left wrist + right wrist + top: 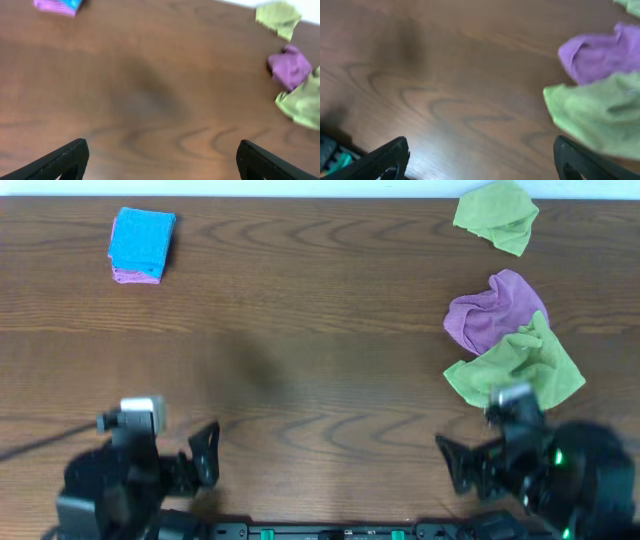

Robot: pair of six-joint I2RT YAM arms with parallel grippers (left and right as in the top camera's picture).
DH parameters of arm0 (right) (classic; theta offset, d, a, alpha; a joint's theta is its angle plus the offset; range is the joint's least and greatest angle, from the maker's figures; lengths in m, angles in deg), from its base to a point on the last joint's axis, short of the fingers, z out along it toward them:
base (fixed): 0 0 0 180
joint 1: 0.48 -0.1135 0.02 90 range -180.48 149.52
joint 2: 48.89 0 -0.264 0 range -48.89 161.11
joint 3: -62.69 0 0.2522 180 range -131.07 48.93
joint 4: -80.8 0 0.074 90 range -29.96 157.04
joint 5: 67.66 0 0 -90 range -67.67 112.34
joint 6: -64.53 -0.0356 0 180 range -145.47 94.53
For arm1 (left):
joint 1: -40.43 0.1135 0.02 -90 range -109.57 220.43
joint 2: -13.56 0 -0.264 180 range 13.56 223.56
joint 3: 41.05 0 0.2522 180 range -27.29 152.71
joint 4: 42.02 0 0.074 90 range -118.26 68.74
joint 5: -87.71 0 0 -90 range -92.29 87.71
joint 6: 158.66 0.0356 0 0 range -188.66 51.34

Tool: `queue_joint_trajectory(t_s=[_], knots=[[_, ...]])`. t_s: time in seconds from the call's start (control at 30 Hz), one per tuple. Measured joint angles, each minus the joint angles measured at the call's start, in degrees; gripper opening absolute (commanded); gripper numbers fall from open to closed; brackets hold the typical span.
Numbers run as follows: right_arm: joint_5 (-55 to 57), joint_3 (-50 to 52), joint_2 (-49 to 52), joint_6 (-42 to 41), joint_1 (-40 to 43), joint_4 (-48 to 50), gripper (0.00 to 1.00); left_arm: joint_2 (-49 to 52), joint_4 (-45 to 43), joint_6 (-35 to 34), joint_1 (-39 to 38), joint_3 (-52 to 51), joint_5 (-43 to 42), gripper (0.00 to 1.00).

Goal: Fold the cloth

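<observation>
Even, bright light; soft glare on table (427,150) in rt wrist view; both wrist views blurry.

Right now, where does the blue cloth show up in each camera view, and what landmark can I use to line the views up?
Overhead: the blue cloth lies folded near the top-left corner.
Left wrist: only a sliver of it shows at the top edge, far left.
Right wrist: not in this view.
Shared landmark: the crumpled purple cloth, on the right side in all three views.
</observation>
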Motion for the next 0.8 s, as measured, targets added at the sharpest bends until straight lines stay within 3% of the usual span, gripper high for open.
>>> queue_joint_trajectory(t_s=[0.27,0.5,0.8], knots=[[-2.64,5.09,-10.38,0.98,0.0,7.43,0.99,-7.21,-1.66,-1.7,0.0,-5.99,-1.77,0.95],[-2.71,5.11,-10.34,0.98,0.0,5.16,0.99,-7.21,3.39,-6.14,0.0,-5.99,-2.19,0.95],[-2.75,5.11,-10.34,0.98,0.0,0.57,0.99,-7.21,8.92,-6.62,0.0,-5.99,-2.67,0.95]])
